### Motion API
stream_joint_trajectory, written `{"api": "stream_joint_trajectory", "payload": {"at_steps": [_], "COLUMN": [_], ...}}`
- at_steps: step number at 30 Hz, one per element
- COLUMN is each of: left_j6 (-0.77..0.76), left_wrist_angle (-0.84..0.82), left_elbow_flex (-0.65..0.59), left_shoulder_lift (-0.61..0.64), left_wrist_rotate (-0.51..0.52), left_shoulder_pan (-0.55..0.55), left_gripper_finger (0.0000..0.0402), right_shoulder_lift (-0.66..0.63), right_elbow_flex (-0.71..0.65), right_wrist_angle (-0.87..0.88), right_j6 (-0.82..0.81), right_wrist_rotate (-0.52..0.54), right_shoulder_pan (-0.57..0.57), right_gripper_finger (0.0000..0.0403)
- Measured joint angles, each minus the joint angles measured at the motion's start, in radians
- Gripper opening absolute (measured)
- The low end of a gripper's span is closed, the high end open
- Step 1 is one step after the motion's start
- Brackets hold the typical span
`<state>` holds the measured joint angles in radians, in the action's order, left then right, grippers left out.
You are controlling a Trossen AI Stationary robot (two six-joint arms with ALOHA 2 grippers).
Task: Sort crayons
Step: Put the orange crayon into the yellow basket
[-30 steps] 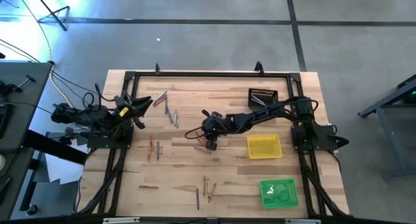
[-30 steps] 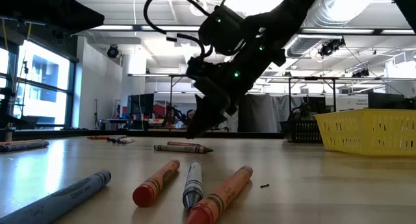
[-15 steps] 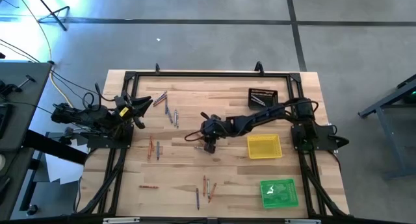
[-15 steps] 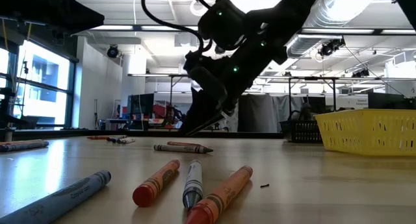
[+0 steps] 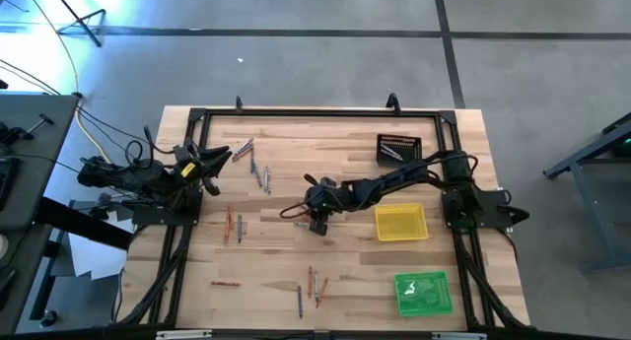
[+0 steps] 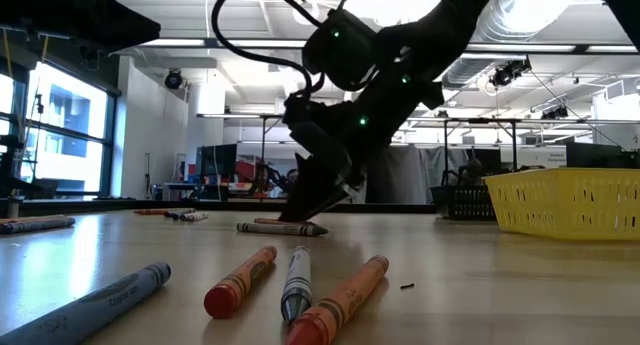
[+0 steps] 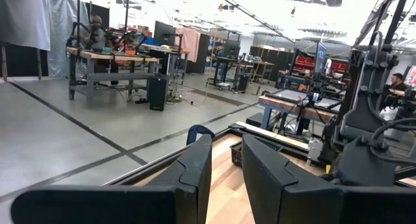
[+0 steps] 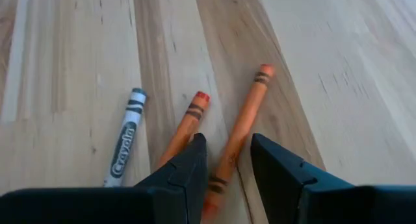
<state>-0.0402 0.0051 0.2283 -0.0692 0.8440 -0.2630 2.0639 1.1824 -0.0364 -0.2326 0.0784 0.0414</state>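
Crayons lie scattered flat on the wooden table in small groups. My right gripper is open at the table's middle, pointing slantwise down. Its fingers stand on either side of one orange crayon. A second orange crayon runs under the edge of one finger, and a grey crayon lies beside it. In the low view the fingertips hang just over these crayons. My left gripper waits open at the far left, holding nothing.
More crayons lie at the far left, the left middle, the near left and the near middle. On the right stand a black tray, a yellow tray and a green tray.
My right gripper has shifted a little toward the table's near edge and come down over the crayons at the middle, staying open. The crayons have not moved.
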Motion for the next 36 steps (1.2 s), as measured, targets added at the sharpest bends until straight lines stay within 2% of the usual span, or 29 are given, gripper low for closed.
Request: {"api": "stream_joint_trajectory", "payload": {"at_steps": [8,11,14,20,25,28,32,36], "left_j6": [0.0,0.0,0.0,0.0,0.0,0.0,0.0,0.0], "left_wrist_angle": [0.0,0.0,0.0,-0.001,-0.002,-0.006,-0.007,-0.009], "left_elbow_flex": [0.0,0.0,0.0,0.0,0.0,0.0,0.0,0.0], "left_shoulder_lift": [0.0,0.0,0.0,0.0,0.0,0.0,0.0,0.0], "left_wrist_rotate": [0.0,0.0,0.0,0.0,0.0,0.0,0.0,-0.001], "left_shoulder_pan": [0.0,0.0,0.0,0.0,0.0,0.0,0.0,0.0], "left_gripper_finger": [0.0074,0.0074,0.0074,0.0074,0.0074,0.0074,0.0074,0.0074], "right_shoulder_lift": [0.012,0.013,0.013,-0.006,-0.094,-0.18,-0.292,-0.397], "right_elbow_flex": [0.002,0.002,0.003,0.004,-0.003,-0.002,-0.002,0.0], "right_wrist_angle": [-0.005,-0.001,0.016,0.072,0.227,0.375,0.58,0.782], "right_j6": [-0.011,0.001,0.004,0.013,0.042,0.046,-0.014,-0.139], "right_wrist_rotate": [0.013,0.019,0.018,0.003,0.032,0.107,0.183,0.211], "right_shoulder_pan": [0.0,-0.006,-0.014,-0.029,-0.044,-0.045,-0.028,0.018], "right_gripper_finger": [0.0109,0.0076,0.0021,0.0008,0.0004,0.0003,0.0002,0.0001]}}
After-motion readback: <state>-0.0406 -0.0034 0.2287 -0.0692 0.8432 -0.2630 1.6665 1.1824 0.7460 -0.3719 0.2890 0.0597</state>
